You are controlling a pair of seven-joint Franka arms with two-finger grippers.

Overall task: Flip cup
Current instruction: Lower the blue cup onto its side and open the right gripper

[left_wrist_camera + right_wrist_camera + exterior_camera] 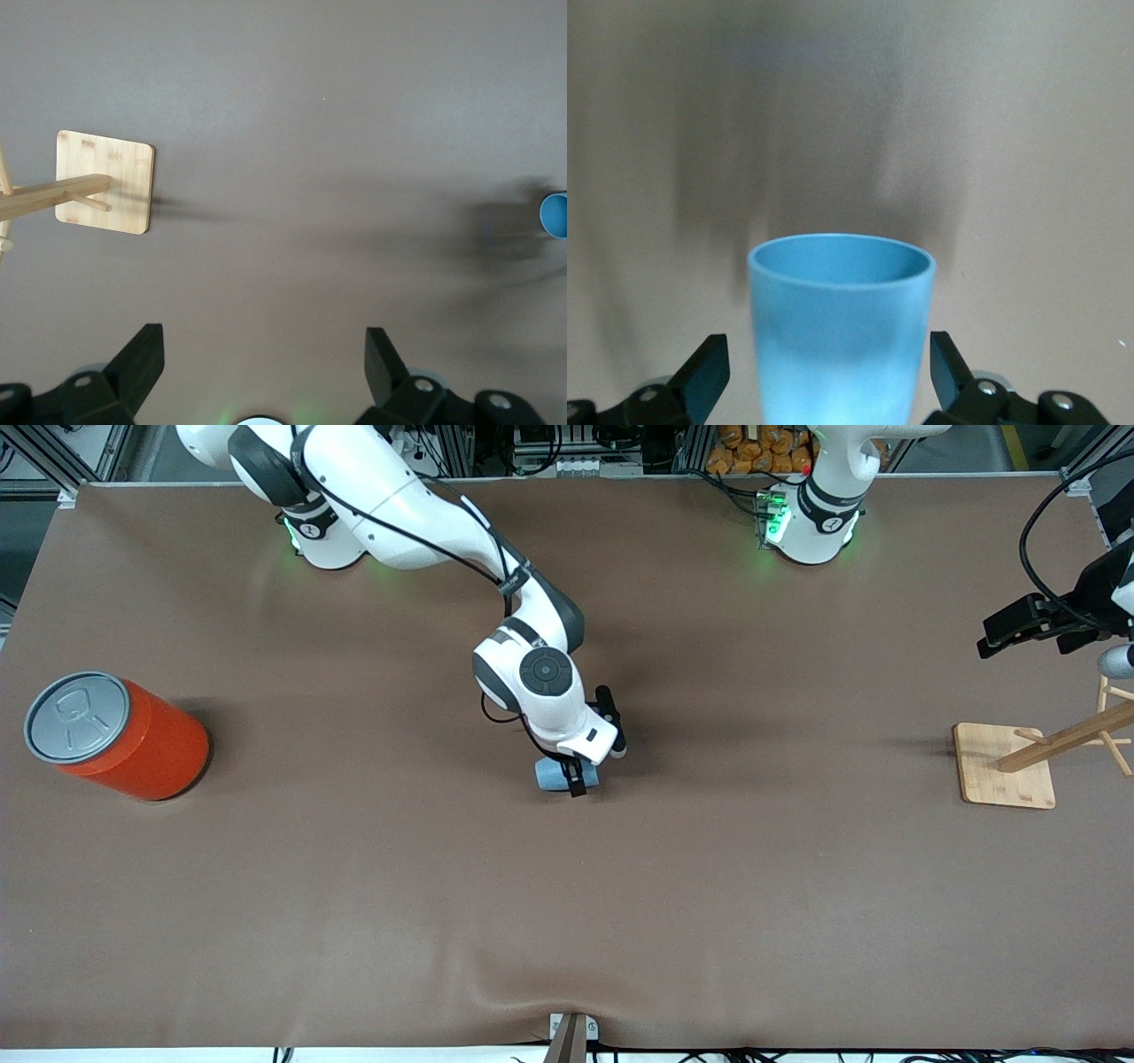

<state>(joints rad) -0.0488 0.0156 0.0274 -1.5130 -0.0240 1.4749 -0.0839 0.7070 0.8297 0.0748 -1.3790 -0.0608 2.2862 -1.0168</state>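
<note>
The light blue cup [556,776] lies on its side on the brown table [567,903] near the middle. My right gripper [572,772] is down at the cup, open, one finger on each side of it. In the right wrist view the cup [842,328] fills the space between the fingers [707,376], with a small gap on each side, and its rim points away from the hand. My left gripper [1010,629] waits, open and empty, up in the air over the left arm's end of the table. The left wrist view shows that gripper [263,354] and, far off, the cup [555,215].
A large orange can [133,740] with a grey pull-tab lid stands at the right arm's end of the table. A wooden rack on a square base [1005,778] stands at the left arm's end, below my left gripper; the base also shows in the left wrist view [104,181].
</note>
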